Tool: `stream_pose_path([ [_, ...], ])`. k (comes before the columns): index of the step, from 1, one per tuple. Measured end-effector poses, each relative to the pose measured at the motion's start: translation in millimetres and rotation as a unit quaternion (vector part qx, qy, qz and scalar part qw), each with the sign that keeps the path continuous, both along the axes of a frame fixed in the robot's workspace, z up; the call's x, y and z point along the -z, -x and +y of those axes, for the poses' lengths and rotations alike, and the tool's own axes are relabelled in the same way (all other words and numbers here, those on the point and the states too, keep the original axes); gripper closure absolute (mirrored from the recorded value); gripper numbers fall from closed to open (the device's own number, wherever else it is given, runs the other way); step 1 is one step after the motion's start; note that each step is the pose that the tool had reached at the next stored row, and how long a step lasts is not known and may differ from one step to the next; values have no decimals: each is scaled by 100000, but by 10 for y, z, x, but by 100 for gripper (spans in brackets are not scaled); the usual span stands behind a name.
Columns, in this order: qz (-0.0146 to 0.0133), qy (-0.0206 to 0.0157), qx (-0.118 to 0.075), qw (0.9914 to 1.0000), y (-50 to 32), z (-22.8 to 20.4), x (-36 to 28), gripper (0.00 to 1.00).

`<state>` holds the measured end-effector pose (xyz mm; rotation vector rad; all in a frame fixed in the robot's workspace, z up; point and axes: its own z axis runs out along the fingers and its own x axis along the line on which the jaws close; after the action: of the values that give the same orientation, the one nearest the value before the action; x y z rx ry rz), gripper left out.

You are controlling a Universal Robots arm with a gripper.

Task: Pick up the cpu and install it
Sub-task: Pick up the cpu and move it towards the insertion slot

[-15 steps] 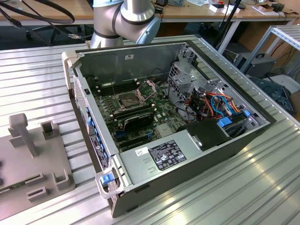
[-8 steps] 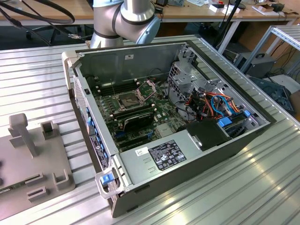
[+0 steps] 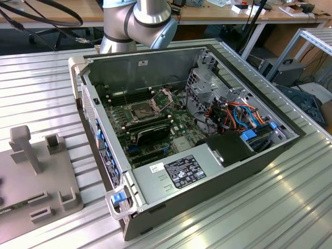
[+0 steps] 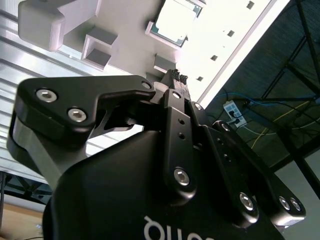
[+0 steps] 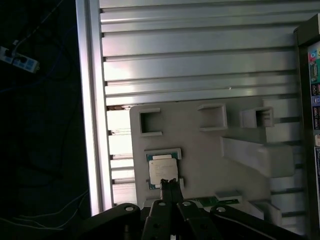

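The cpu is a small square chip with a pale metal top. It lies flat in a shallow holder on the grey fixture plate. In the second wrist view the cpu sits just beyond the fingertips. My gripper hovers above the plate, its tips close to the chip's near edge, apart from it. Its black fingers are pressed together with nothing between them. In the exterior view the motherboard's socket lies bare inside the open computer case, its hinged frame raised.
The grey fixture plate with raised blocks and slots lies at the exterior view's left, on the ribbed aluminium table. The table's edge rail runs close beside the plate. Black memory sticks, cables and drive cages crowd the case.
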<state>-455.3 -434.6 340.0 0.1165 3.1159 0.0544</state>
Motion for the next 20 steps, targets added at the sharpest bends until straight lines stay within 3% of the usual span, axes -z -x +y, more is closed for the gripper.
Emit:
stream_pose_path([
  [11,6,2,1,100000,0,0,115,89],
  [20,6,1,1,100000,0,0,249,89],
])
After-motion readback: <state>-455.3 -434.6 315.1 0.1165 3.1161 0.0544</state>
